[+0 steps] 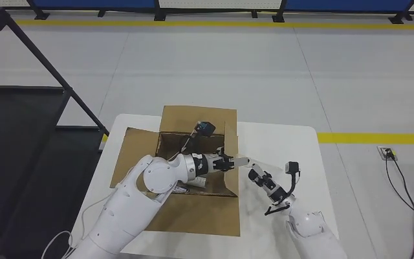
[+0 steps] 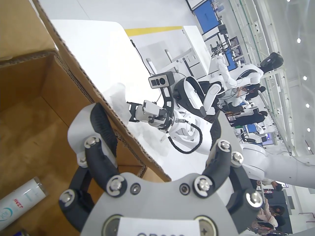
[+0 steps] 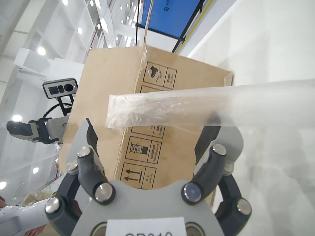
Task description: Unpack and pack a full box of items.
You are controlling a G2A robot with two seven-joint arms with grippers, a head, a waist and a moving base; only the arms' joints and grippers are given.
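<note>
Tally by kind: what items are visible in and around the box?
Cardboard box: 1
White tube, inside the box: 1
Clear plastic packet, outside the box by the right hand: 1
Another item, partly in view, inside the box: 1
Total: 4

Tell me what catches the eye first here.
The open box sits on the table, and the left gripper, open, is astride its side wall. Just outside that wall, a clear packet lies across the front of the right gripper. A white tube lies inside the box.
</note>
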